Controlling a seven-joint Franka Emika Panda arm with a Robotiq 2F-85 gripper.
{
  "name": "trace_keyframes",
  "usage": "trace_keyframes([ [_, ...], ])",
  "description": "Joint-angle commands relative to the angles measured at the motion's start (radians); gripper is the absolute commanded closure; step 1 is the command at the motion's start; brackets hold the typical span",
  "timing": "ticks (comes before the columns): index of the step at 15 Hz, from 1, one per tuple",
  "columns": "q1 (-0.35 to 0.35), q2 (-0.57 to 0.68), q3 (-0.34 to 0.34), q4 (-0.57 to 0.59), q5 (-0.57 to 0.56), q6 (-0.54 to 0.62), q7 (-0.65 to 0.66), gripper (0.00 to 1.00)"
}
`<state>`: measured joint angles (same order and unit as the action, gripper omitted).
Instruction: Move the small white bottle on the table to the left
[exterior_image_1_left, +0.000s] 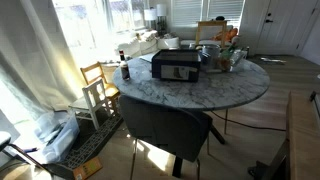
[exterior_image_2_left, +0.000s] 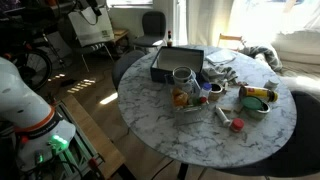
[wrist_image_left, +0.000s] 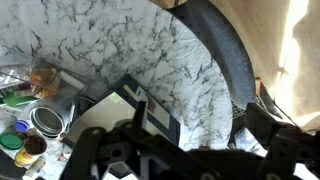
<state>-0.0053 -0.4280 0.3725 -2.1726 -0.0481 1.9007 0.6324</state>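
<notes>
1. Several things crowd the spot where I judge the bottle (exterior_image_2_left: 222, 113) to be, so the main risk is a wrong pick: the clutter (exterior_image_2_left: 215, 95) of jars, tins and lids on the table (exterior_image_2_left: 200, 150) could be mistaken for it or knocked over by the claw (wrist_image_left: 190, 150)
2. That bottle is only my best guess, a pale small thing amid the clutter; it is too small to be sure of, and in the wrist view I cannot pick it out at all
3. A light bottle may tip or skid if one finger touches before the other, and on smooth marble it could roll toward the rim
4. The black open box (wrist_image_left: 125, 112) lies well below the claw, but a low sideways sweep toward the clutter could clip it
5. The claw looks spread and pinches nothing; it hangs over the box's corner and bare marble, with the dark chair (wrist_image_left: 222, 55) beyond the rim
6. Clutter shows only at the left edge of the wrist view, so the bottle, if it is there, lies well apart from the claw, off to that side
</notes>
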Motion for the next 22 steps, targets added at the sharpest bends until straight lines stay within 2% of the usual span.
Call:
trace_keyframes([
  [1,0.034,0.006,-0.028,0.002,-0.015,-0.003,0.012,0.0],
  [2,0.034,0.006,-0.028,0.002,-0.015,-0.003,0.012,0.0],
  [4,0.014,-0.022,-0.076,0.007,0.002,0.016,0.018,0.0],
  [9,-0.065,-0.076,-0.257,0.043,0.027,0.074,0.006,0.0],
  [13,-0.15,-0.094,-0.386,0.064,0.066,0.103,0.026,0.0],
  [17,-0.265,-0.097,-0.504,0.046,0.068,0.115,0.031,0.0],
  [22,-0.382,0.006,-0.661,0.106,0.121,0.113,0.032,0.0],
])
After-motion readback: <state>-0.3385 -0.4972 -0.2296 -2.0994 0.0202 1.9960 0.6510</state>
